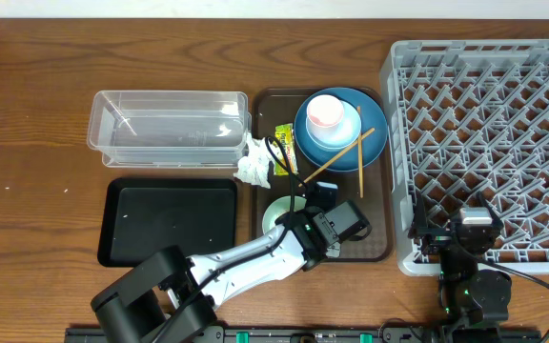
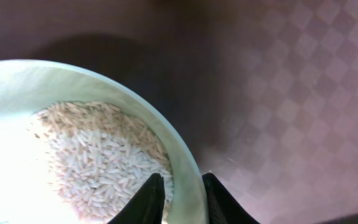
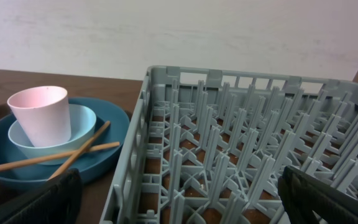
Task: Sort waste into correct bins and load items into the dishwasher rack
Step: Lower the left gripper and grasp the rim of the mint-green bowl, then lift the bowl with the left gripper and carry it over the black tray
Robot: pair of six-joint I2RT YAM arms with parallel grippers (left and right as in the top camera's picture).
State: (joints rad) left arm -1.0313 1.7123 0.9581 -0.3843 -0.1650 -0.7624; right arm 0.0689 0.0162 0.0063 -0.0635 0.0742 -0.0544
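The mint-green bowl (image 1: 274,211) holds white rice grains (image 2: 98,155) and stands at the front of the brown tray. My left gripper (image 2: 180,180) is shut on the bowl's rim (image 2: 185,162), one finger inside and one outside; from overhead it (image 1: 300,225) is at the bowl's right side. The blue plate (image 1: 370,143) holds the pale-blue bowl (image 1: 339,131), the pink cup (image 1: 325,112) and the chopsticks (image 1: 349,155). The tissue (image 1: 254,168) and the yellow-green wrapper (image 1: 285,149) lie left of the plate. My right gripper (image 3: 179,193) is open and empty over the rack's front left corner (image 1: 417,248).
The clear tub (image 1: 170,129) stands at the back left, the flat black tray (image 1: 170,221) in front of it. The dark brown serving tray (image 1: 379,243) lies between them and the grey rack (image 1: 494,114). The rack's pegs (image 3: 229,143) fill the lower right of the right wrist view.
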